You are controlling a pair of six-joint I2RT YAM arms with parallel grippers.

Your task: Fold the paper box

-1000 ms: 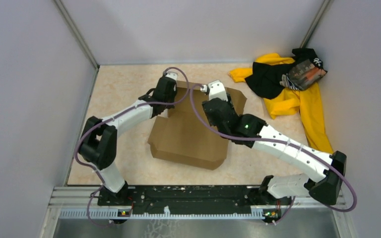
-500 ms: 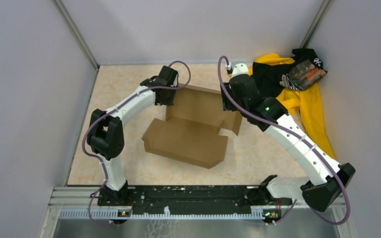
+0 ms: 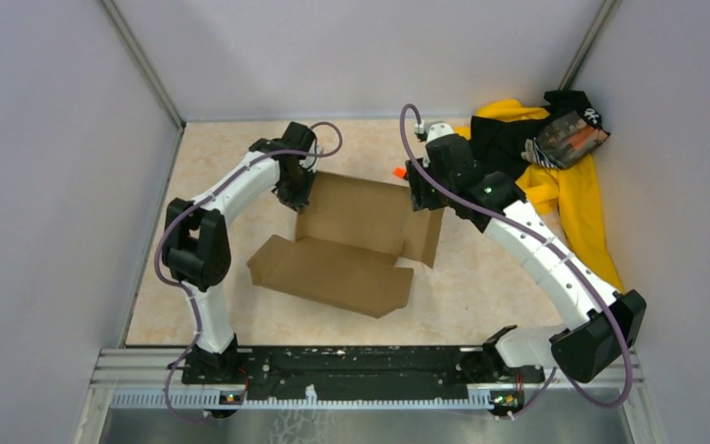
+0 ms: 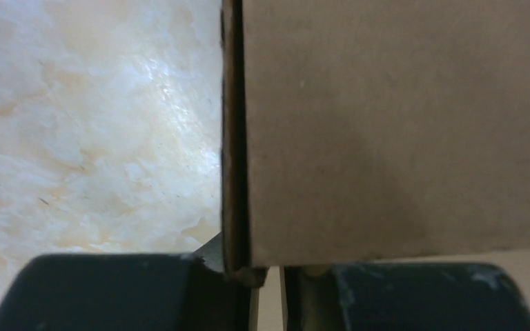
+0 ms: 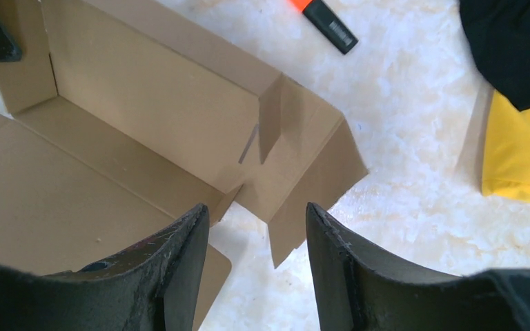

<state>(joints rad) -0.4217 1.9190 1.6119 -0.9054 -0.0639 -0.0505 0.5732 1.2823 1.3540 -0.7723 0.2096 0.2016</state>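
**One wall pinched, the right side still loose**

The paper box [image 3: 351,236] sits mid-surface between the two arms. Its rear wall and left wall stand upright, its big front panel lies flat toward the near left, and its right-hand flaps splay outward.

The biggest risk, to my eye, is the whole box sliding. It is light card on a glossy surface and is held at one corner only, so a push on the right flaps could skate or twist it instead of creasing it.

The next risk is the hold itself. The left gripper [image 4: 270,276] has its jaws clenched on just the thin edge of the left wall, with a sliver of light beside the card. A small tug could pull the wall free and let it flop.

The right gripper [image 5: 255,214] hangs above the splayed right flaps, its jaws released and nothing between them. If it lifts the outer flap first, the small corner tab may end up outside the wall and jam the fold.

Smallest, an orange marker [image 5: 324,21] lies just behind the rear right corner, where a swing of that arm could knock it.

Plain grey walls [image 3: 55,139] close in three sides of the room. The surface [image 3: 222,166] is pale, marbled and shiny. A yellow-and-black clothing pile [image 3: 545,166] fills its far right corner, close beside the right arm and near enough to snag its cable.
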